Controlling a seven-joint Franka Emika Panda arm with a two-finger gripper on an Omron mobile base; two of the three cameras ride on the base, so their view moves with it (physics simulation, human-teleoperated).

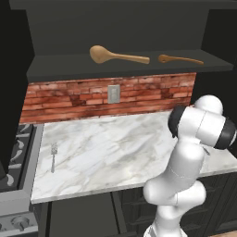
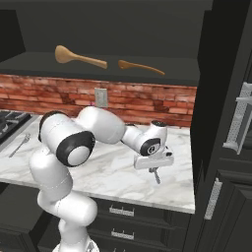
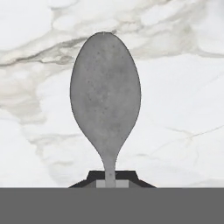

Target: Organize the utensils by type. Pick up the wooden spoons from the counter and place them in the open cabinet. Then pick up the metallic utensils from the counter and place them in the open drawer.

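With both wooden spoons [image 1: 118,56] lying on the cabinet shelf [image 1: 125,65], the metal step seems under way: the gripper [image 2: 155,171] is clamped on the handle of the grey spoon [image 3: 105,94] over the veined marble counter [image 2: 113,172]. Next it probably needs lifting and carrying to the drawer. A thin fork [image 1: 53,156] lies near the stove [image 1: 14,152]. The spoon's oval bowl looks matte and speckled.

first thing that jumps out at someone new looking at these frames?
The grey metal spoon looms large in the hand view, its thin neck pinched in the shut gripper low over the white marble counter. Next, the two wooden spoons on the open cabinet's shelf: the large tan one left, the small darker one right. A small fork lies alone at the counter's left end near the stove.
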